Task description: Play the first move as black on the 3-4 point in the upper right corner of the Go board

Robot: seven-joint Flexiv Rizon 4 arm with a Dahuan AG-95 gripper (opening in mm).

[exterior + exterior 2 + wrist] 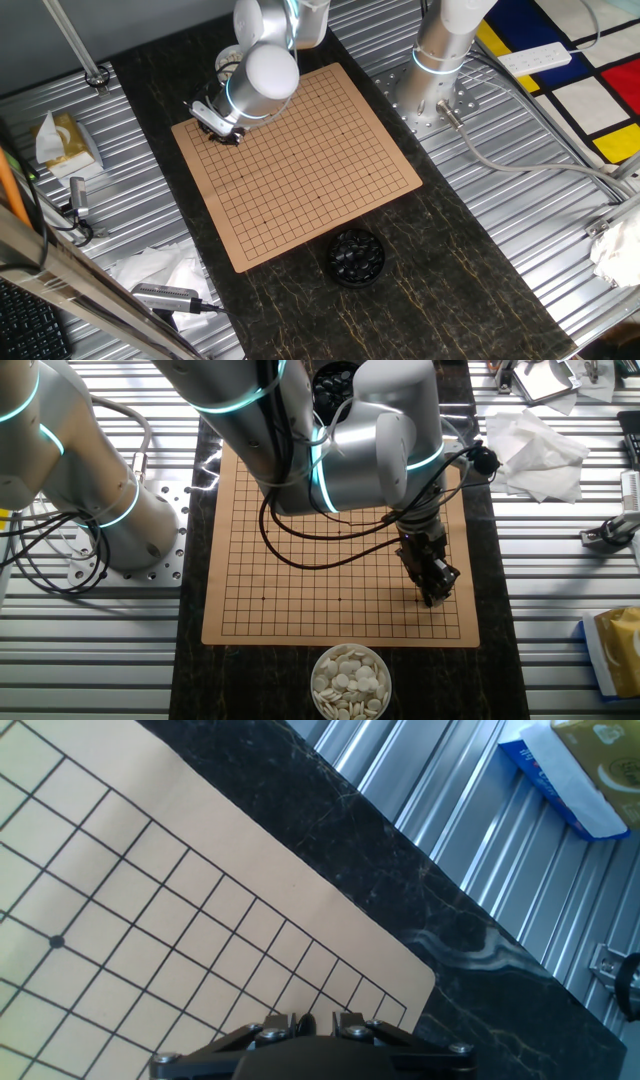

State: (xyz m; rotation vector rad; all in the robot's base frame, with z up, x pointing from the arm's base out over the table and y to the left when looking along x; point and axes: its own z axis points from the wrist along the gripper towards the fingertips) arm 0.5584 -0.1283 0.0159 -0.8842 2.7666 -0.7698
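Observation:
My gripper [437, 592] hangs low over the wooden Go board [300, 590], near its front right corner in the other fixed view. In one fixed view the gripper [218, 128] is over the board's far left corner. In the hand view the gripper [308, 1017] has its fingers close together with a small dark rounded black stone [309, 1021] pinched between them, just above the grid. A star dot [56, 942] shows at the left. The 3-4 point is an unmarked crossing that I cannot single out. No stone lies on the board.
A black bowl of black stones [356, 257] stands off one board edge. A white bowl of white stones [350, 680] stands off the opposite edge. A tissue box [570, 770] and crumpled tissues [535, 445] lie on the ribbed metal beside the dark mat [470, 920].

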